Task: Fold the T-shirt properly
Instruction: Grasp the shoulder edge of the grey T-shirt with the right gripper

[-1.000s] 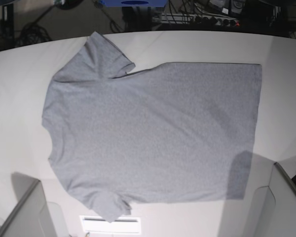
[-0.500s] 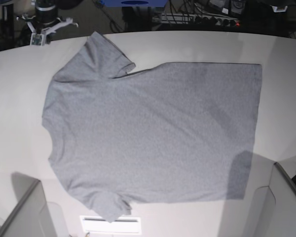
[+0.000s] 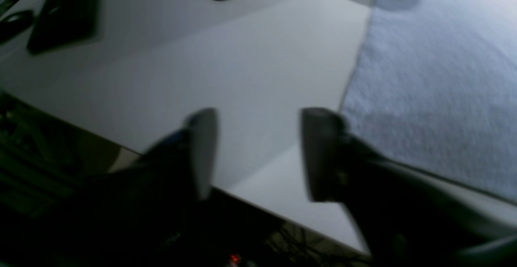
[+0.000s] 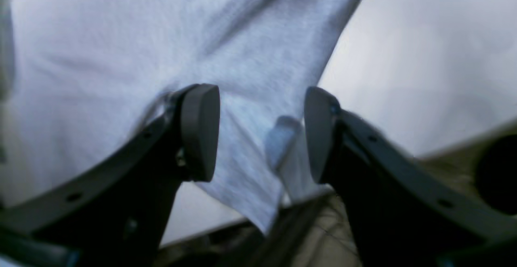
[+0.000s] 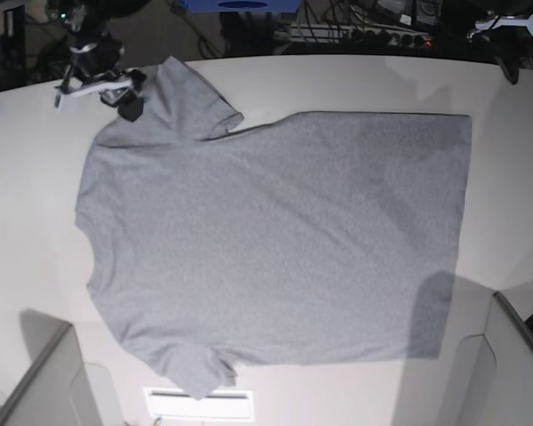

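The grey T-shirt [image 5: 275,240] is lying flat on the white table [image 5: 35,186]. The right hand [image 4: 262,131] is hovering with fingers spread over a sleeve; the left hand [image 3: 258,154] is gaping, empty, beside the hem.

Grey T-shirt spread flat on the white table

The T-shirt [image 5: 275,240] is heather-grey with short sleeves, lying open and nearly smooth with its plain side up; no lettering shows. In the base view its straight hem runs down the right side and the neck faces left. One sleeve points to the far left corner, its edge slightly folded and creased by the armpit; the other sleeve points to the near edge. Faint diagonal wrinkles cross the body. The cloth [image 4: 121,49] looks soft and finely flecked up close.
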{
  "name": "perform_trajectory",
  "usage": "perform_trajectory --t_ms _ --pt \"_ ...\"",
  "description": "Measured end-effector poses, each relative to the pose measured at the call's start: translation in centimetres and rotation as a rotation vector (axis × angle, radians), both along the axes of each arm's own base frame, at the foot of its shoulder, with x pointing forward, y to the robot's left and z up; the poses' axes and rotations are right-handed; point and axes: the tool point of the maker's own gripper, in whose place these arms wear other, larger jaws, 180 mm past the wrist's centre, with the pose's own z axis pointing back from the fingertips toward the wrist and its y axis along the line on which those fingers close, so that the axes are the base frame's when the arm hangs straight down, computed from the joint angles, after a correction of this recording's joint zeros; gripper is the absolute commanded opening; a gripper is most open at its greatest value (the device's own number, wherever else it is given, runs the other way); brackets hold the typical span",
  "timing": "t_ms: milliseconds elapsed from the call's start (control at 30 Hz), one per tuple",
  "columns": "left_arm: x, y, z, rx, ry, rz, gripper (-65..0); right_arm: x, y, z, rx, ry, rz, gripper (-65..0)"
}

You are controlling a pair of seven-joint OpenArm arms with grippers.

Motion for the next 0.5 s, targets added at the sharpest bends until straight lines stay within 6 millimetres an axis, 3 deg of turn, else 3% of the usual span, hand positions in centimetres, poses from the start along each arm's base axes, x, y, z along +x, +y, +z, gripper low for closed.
perform_trajectory --t_ms 67,233,367,500 --pt "0.4 0.2 -0.7 -0.060 0.026 0.013 -17.3 0.2 0.9 -0.3 0.084 0.024 0.026 -32.4" --pt "3.1 0.1 -0.1 -0.264 -0.013 -0.056 -17.1 1.5 1.1 0.2 0.124 0.000 0.029 -32.4" --pt "2.8 3.2 1.3 -0.231 0.010 0.000 -17.1 2.2 -3.4 0.7 0.060 -0.033 -0.075 -32.4" --pt "2.3 4.2 2.4 -0.229 0.006 0.006 -17.1 1.2 -6.0 -1.7 0.049 0.038 -0.135 -32.4"
